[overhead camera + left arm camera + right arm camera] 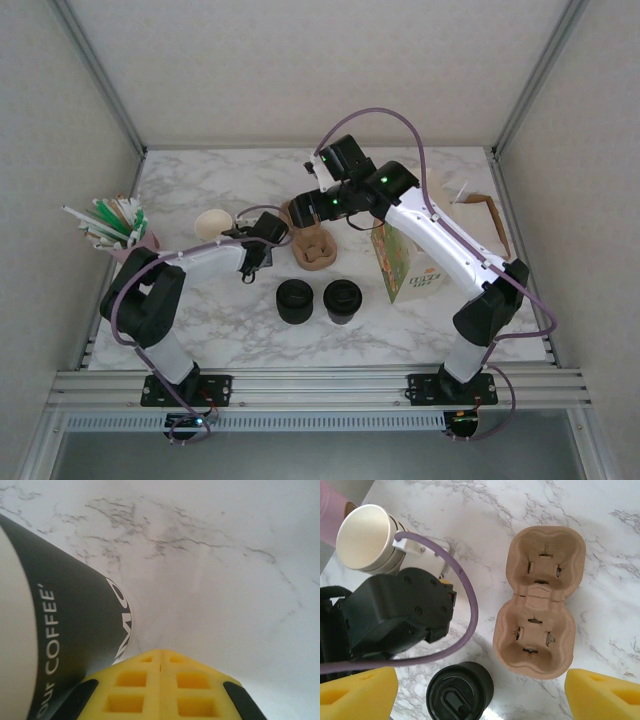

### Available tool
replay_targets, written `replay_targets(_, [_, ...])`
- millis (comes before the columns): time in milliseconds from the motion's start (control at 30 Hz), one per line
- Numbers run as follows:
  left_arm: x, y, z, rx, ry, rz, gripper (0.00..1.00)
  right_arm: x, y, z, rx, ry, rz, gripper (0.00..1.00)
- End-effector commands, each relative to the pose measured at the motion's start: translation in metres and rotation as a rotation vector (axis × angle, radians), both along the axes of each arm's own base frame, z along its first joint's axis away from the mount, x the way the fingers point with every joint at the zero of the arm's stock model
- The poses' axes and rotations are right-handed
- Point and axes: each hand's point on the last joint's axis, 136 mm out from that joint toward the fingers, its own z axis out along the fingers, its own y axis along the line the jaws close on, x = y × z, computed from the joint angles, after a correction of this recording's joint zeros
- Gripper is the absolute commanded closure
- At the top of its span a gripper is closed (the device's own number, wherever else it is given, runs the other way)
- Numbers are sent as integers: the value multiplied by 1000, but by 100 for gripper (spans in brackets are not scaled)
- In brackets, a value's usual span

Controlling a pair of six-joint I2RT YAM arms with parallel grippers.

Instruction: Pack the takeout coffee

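The takeout coffee, a dark cup under a black lid, stands near the table's front middle. A brown pulp cup carrier lies behind it with both wells empty. My right gripper hovers open above the carrier, holding nothing, with yellow fingertips at the lower corners of the right wrist view. My left gripper is shut and empty, low over the marble. Right beside it on the left stands a dark cup wall printed "COFFEE".
A squat stack of black lids sits left of the coffee. Lidless cream cups stand upright. A pink holder of straws stands far left and a printed paper bag stands right.
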Motion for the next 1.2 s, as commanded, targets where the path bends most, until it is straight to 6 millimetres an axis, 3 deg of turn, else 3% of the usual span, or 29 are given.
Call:
replay_targets(0, [-2, 26, -9, 59, 19, 48, 98, -4, -2, -8, -3, 47, -5, 13])
replay_targets(433, [3, 67, -12, 50, 7, 164, 99, 8, 12, -47, -78, 146, -15, 24])
replay_targets(800, [1, 84, -11, 14, -10, 226, 99, 33, 19, -89, -215, 175, -46, 34])
replay_targets(967, [7, 75, 1, -64, -43, 217, 97, 43, 16, -107, -289, 169, -62, 36])
replay_targets(1167, [15, 56, 29, -173, -105, 186, 88, 52, 16, -125, -349, 177, -68, 39])
